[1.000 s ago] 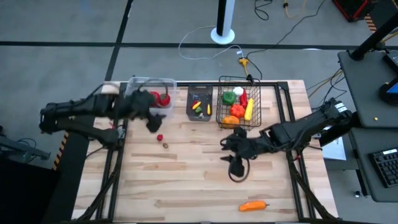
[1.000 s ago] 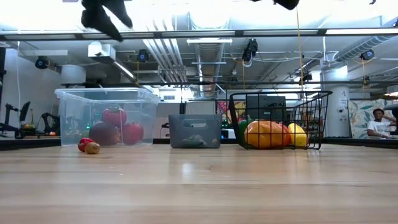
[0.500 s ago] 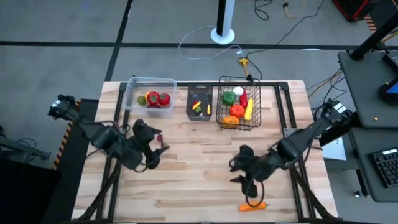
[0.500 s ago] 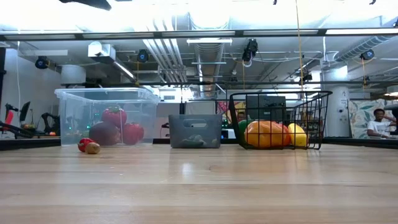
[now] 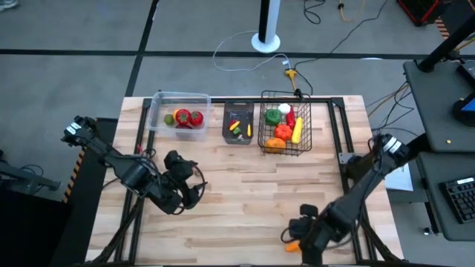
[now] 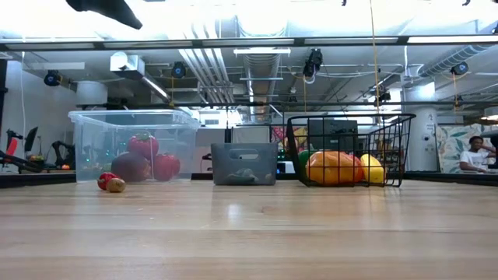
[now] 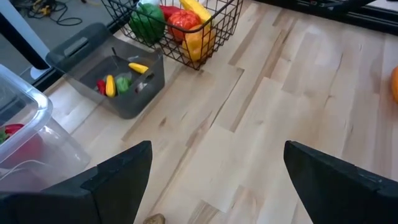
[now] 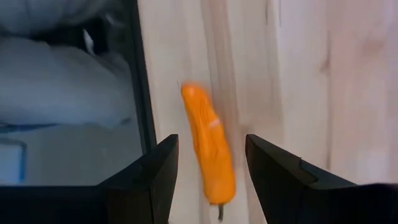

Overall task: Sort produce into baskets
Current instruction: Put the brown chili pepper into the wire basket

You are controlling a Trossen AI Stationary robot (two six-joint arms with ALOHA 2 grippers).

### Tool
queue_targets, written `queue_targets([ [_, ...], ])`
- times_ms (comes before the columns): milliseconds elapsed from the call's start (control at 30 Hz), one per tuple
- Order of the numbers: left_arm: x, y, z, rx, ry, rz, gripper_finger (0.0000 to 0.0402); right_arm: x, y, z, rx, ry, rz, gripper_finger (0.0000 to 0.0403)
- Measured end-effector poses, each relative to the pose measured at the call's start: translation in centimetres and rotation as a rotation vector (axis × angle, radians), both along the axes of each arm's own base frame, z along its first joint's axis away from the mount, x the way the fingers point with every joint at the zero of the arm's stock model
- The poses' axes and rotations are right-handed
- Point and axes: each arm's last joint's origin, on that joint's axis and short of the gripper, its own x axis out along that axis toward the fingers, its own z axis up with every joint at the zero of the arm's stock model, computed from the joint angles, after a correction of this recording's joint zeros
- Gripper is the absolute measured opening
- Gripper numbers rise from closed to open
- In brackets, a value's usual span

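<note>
Right gripper [image 5: 298,239] moved onto the one carrot [image 8: 208,154], jaws open; left gripper [image 5: 189,189] jaws open; three baskets

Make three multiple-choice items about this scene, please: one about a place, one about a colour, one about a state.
1. Where does the orange carrot lie?
A. in the wire basket
B. near the table's front edge
C. in the clear tub

2. What colour is most of the produce in the clear tub?
A. red
B. white
C. blue

3. How is the left gripper?
A. shut on a tomato
B. open and empty
C. out of view

Answers:
1 B, the right gripper hangs over the carrot beside the table's edge.
2 A, the high view shows red pieces there.
3 B, its fingers stand wide apart over bare wood.
</note>
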Motion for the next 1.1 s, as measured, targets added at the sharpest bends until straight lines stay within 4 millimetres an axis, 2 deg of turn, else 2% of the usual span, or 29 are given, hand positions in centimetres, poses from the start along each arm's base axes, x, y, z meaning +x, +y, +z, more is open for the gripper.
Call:
queue_targets([
  [300,0.0,0.0,0.0,-0.005,-0.004,0.004,0.0345,-1.3,3.1,-4.9,-0.064,0.216,-0.022,0.0178],
  [467,0.0,0.0,0.0,-0.005,-0.004,0.005,0.0345,-1.1,3.8,-7.5,-0.102,0.297,-0.034,0.0178],
  [633,0.0,0.0,0.0,-0.008,-0.006,0.009,0.0345,-0.8,4.1,-7.9,-0.107,0.306,-0.033,0.0196],
  [933,0.0,0.0,0.0,-0.01,-0.007,0.011,0.0345,-0.7,4.1,-9.1,-0.139,0.321,-0.01,0.026],
  [1100,0.0,0.0,0.0,-0.01,-0.008,0.011,0.0345,-0.6,4.1,-9.7,-0.161,0.321,0.01,0.025],
])
